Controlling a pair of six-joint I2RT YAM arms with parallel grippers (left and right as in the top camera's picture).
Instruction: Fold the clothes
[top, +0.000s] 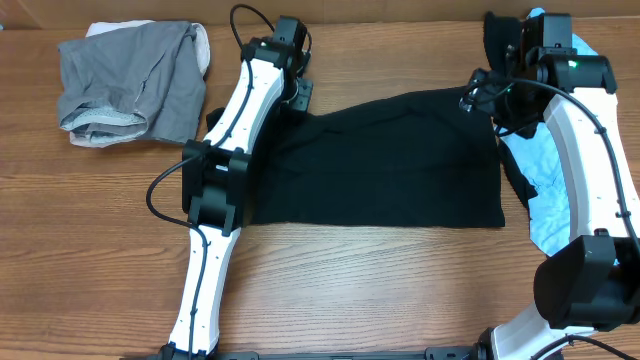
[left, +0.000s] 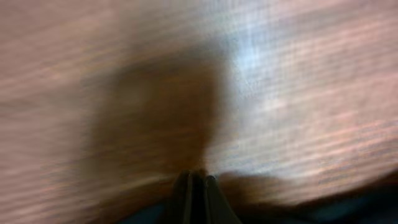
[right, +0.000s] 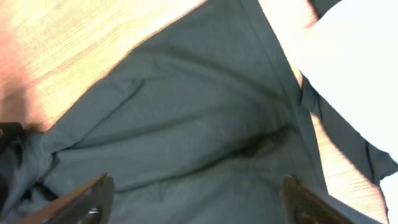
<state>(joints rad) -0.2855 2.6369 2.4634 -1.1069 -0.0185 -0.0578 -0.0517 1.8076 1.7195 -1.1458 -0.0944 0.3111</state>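
With the left tool (left: 196, 183) narrowed at one far corner of the black garment (top: 390, 160) and the right tool (right: 199, 205) spread wide above the other, pinch both evenly before folding across the bench (top: 380, 290).

**Count: 4 garments, 2 arms, 2 claws, 1 counter.**

Garments: 1 black garment (top: 390, 160) at ctr, 1 grey garment (top: 130, 85) bunched at 10 o'clock, 1 lt-blue garment (top: 548, 215) at 3 o'clock, 1 more black garment under the lt-blue one. White edge (top: 203, 45) shows by the grey one, can't tell if it's a 5th pc. Arms: left arm (top: 235, 130) + right arm (top: 590, 140) = 2, w/ 1 claw each: left claw (left: 196, 186), right claw (right: 198, 198). Counter (top: 380, 280): 1, wood.
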